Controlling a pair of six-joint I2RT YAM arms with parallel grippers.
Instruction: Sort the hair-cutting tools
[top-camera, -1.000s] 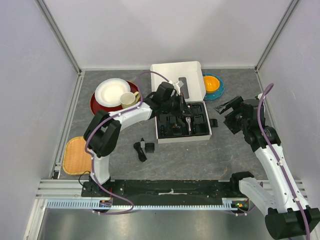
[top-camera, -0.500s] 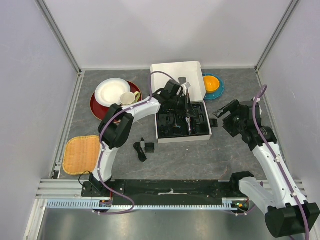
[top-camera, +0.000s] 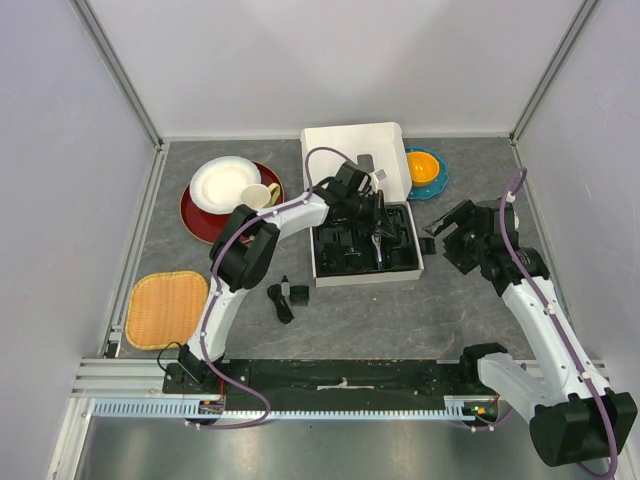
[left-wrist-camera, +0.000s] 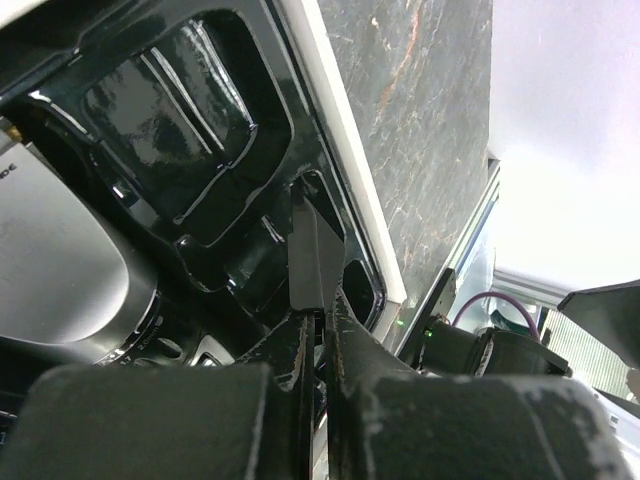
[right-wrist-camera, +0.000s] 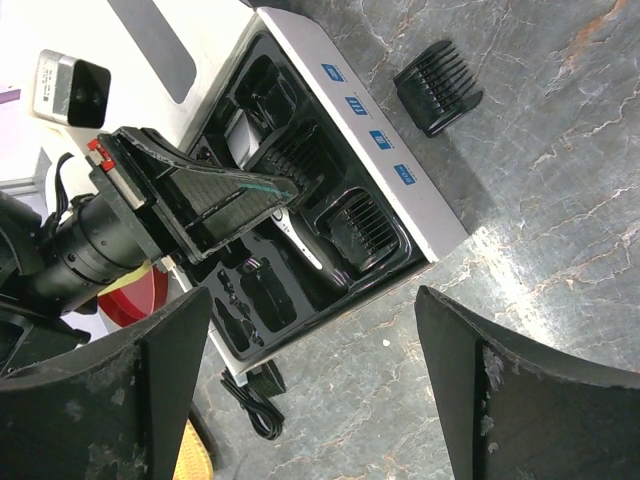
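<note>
– Grey-veined table (top-camera: 400, 320), pale walls on three sides. List what's on it, task things first.

– Item one: white box (top-camera: 335, 150) with black tray (left-wrist-camera: 190, 120), centre of the table.
Item two: clipper (left-wrist-camera: 70, 260), silver body lying in the tray.
Item three: comb attachments (right-wrist-camera: 360, 225), seated in tray pockets.
Item four: one loose comb (right-wrist-camera: 438, 86) on the table, just beside the box at its 3 o'clock.
Item five: black cable (top-camera: 283, 300), at the box's 8 o'clock.
Not mine to sort: plates (top-camera: 222, 185) and cup (top-camera: 258, 198) at 10 o'clock, woven mat (top-camera: 160, 310) at 8, orange bowl on a blue plate (top-camera: 425, 170) at 1.

– Pincers?

– Left gripper (left-wrist-camera: 322, 322): jaws pressed together, tips down in the tray's 3 o'clock side. A thin dark sliver shows at the tips; whether that is a held piece I cannot tell.
Right gripper (right-wrist-camera: 312, 300): spread wide, holding nothing, hanging near the loose comb.

– Step in hand?

– My reading: left is seating or nudging a piece into its pocket. Most pieces look home; the loose comb and the cable are not. Next I'd bring right down astride the loose comb and close across its narrow width. Both arms crowd that edge of the box, so I'd let left clear the tray before carrying the comb over.
</note>
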